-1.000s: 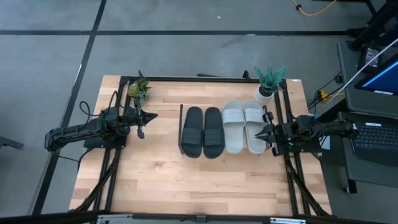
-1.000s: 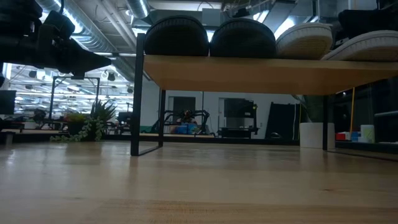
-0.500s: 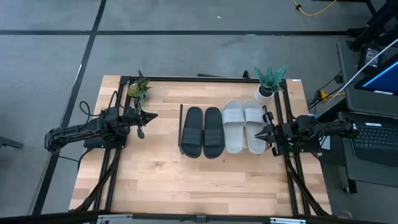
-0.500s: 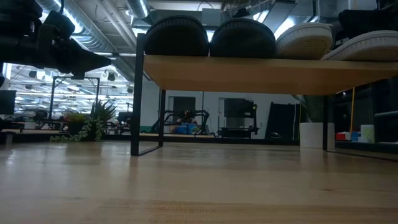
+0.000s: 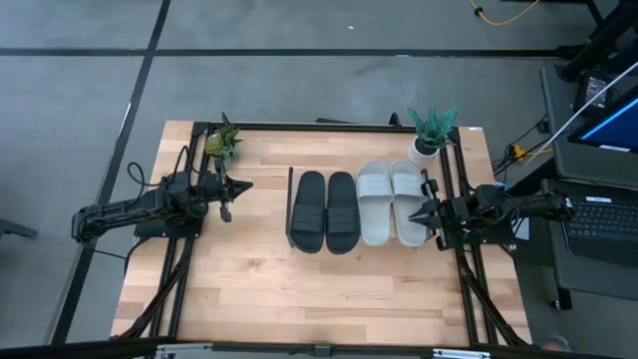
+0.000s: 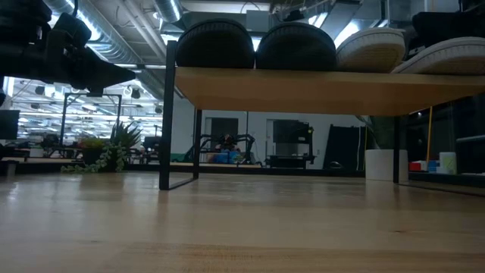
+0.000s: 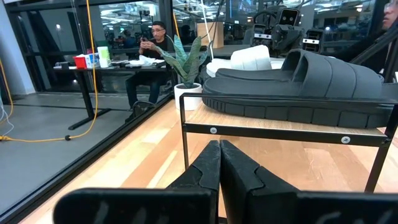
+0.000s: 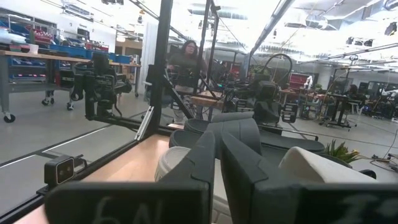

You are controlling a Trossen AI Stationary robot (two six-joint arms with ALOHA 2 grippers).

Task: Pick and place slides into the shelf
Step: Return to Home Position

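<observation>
All the slides rest sole-down, side by side, on the shelf (image 5: 290, 211), a light-wood board (image 6: 303, 91) on black wire end frames. The black pair (image 5: 326, 211) lies toward the left and the grey pair (image 5: 391, 203) toward the right. The low view shows their rounded ends above the board: black (image 6: 214, 45), grey (image 6: 371, 49). My left gripper (image 5: 242, 184) hovers shut, left of the shelf, pointing at its end frame (image 7: 186, 127). My right gripper (image 5: 415, 212) is shut at the right end of the shelf, close beside the outer grey slide (image 8: 311, 168).
A small green plant (image 5: 222, 142) stands at the far left corner of the table. A plant in a white pot (image 5: 431, 130) stands at the far right, behind the grey slides. Bare tabletop (image 5: 319, 289) spreads toward the near edge. People (image 7: 152, 43) show in the room beyond.
</observation>
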